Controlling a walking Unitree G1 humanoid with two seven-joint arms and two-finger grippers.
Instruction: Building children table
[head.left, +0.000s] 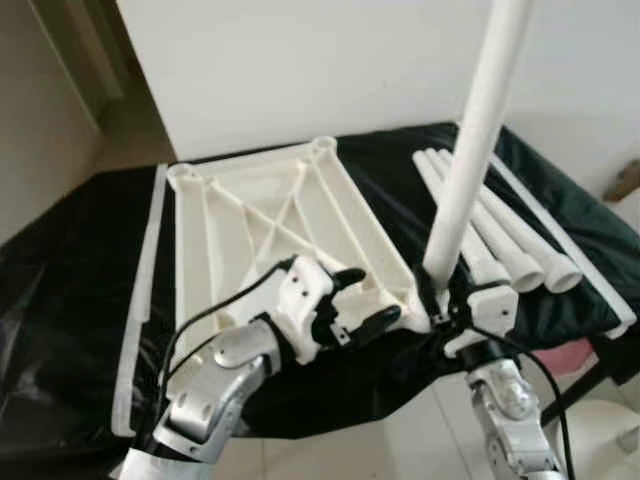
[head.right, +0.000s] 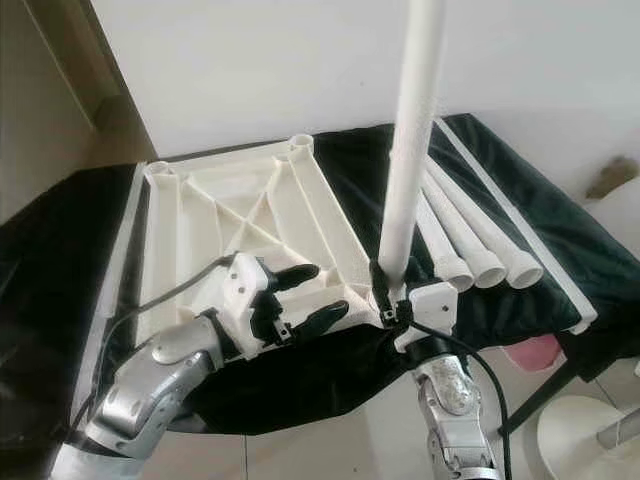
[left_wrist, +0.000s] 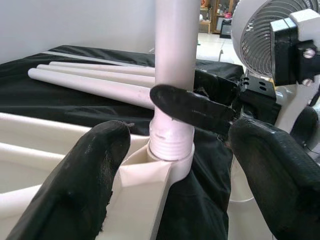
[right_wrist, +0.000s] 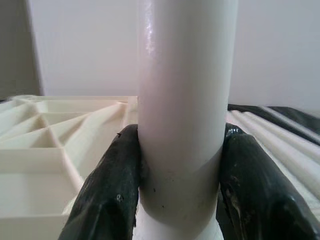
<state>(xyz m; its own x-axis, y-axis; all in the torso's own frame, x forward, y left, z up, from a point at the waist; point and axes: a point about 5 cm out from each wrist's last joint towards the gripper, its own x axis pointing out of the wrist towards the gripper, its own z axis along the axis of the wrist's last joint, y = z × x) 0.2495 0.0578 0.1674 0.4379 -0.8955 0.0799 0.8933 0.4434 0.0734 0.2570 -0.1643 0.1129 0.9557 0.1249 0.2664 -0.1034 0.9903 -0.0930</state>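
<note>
A cream plastic table top (head.left: 270, 235) lies upside down on black cloth, its ribbed underside up, with round sockets at the corners. 1 white leg tube (head.left: 478, 135) stands upright, its threaded end partly in the near right corner socket (left_wrist: 167, 165). 3 more white legs (head.left: 505, 240) lie side by side just right of it.

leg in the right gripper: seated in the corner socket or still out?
Partly in. The leg stands upright with its threaded end entering the corner socket of the tabletop, threads still showing above the rim. The right gripper clamps it.
</note>
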